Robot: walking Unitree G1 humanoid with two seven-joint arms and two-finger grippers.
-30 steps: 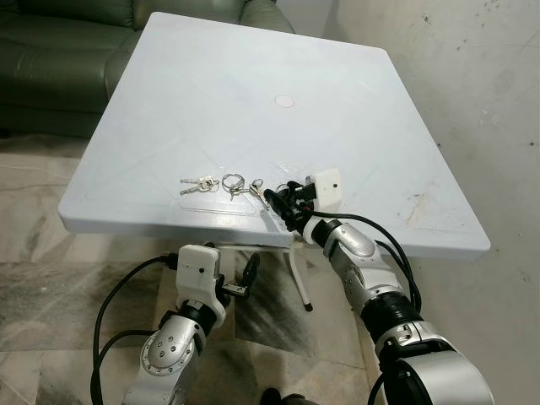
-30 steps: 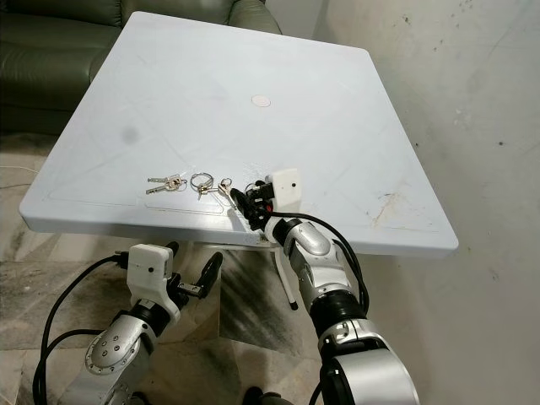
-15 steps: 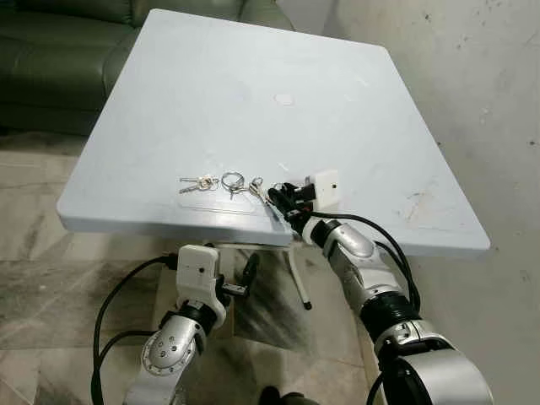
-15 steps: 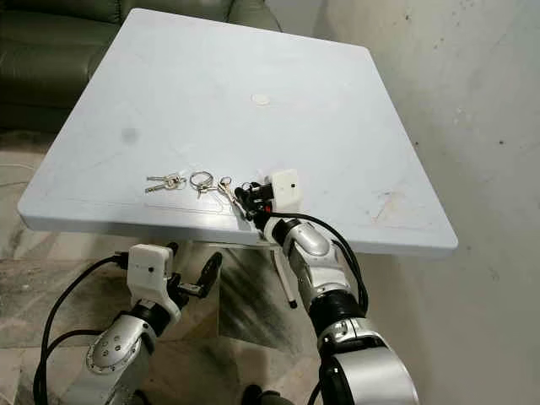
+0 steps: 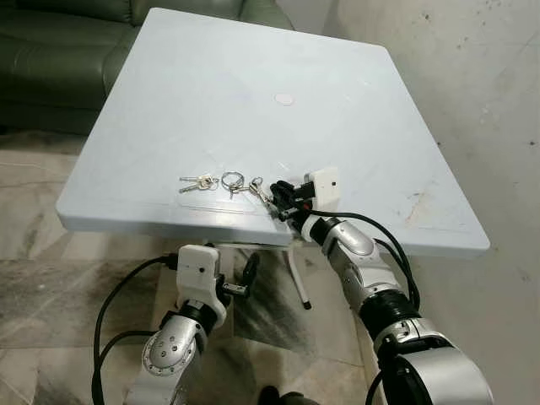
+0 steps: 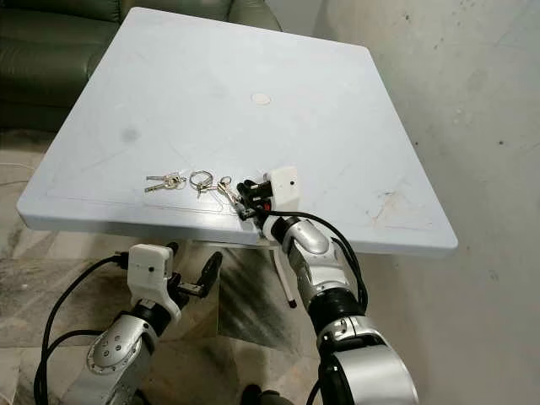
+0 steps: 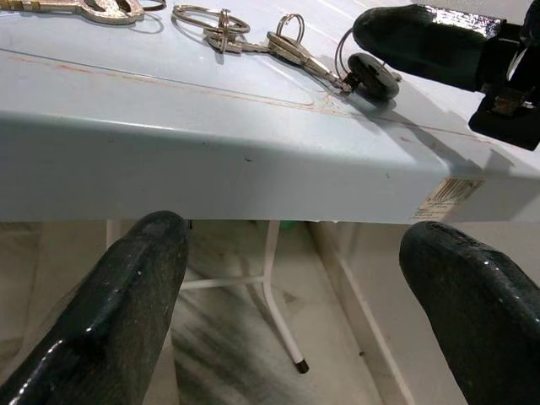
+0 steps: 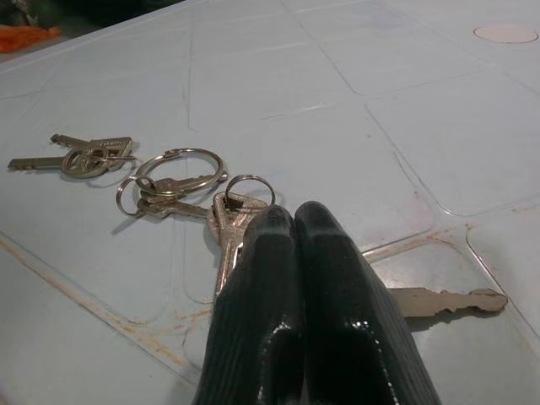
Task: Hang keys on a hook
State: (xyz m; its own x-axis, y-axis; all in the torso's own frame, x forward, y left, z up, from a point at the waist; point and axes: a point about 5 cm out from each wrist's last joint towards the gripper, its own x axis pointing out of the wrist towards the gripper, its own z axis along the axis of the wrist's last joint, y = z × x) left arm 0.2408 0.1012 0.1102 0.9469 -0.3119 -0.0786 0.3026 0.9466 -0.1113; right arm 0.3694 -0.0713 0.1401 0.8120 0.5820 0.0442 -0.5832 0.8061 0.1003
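Three bunches of keys (image 5: pixel 224 182) lie in a row on the white table (image 5: pixel 253 93), close to its near edge. The right gripper (image 5: pixel 283 196) rests on the tabletop with its fingers pressed together, their tips touching. The nearest bunch (image 8: pixel 229 215) lies directly ahead of and partly beneath those tips; whether any metal is caught between the fingers cannot be told. One loose key (image 8: pixel 447 299) projects to the side from under the fingers. The middle ring (image 8: pixel 173 177) lies just beyond the tips, and the far pair (image 8: pixel 80 156) lies further out along the same line.

The left gripper (image 7: pixel 287 312) hangs below the table edge with its fingers spread wide, holding nothing.

Risks from this position:
- Flat keys on a smooth top give little to bite on. Closed tips are likely to slide over them or push them instead of lifting.
- A push toward the robot could carry the nearest bunch over the table edge, which lies just behind the tips, onto the tiled floor (image 5: pixel 51 278).
- A lift with only one key pinched may let the ring swing and slip free.

Open room: the tabletop beyond the tips is bare and wide. A sofa (image 5: pixel 59 51) stands past the far corner, and a wall (image 5: pixel 472 67) runs along the right side. No hook can be made out.
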